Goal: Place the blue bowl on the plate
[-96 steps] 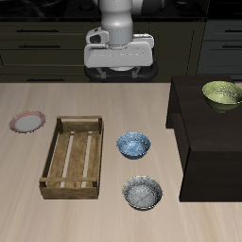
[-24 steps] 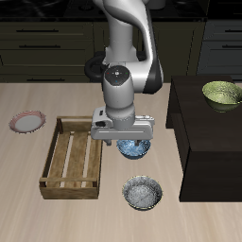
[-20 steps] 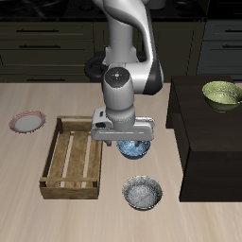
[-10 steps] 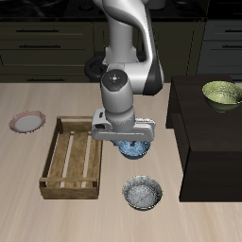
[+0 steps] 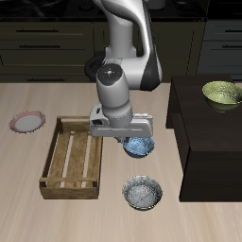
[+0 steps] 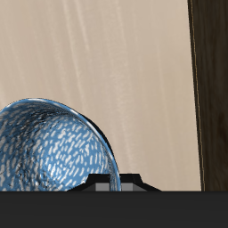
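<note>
table (image 5: 28, 189) bare wood, no writing | wooden crate (image 5: 72, 156) between bowl and plate: risk of clipping it in carry | plate (image 5: 27, 121) well apart, beyond crate | blue bowl (image 5: 142, 146) beside crate, under gripper (image 5: 126, 140) | fingers: cannot tell; rim grip may slip | no labels
</note>
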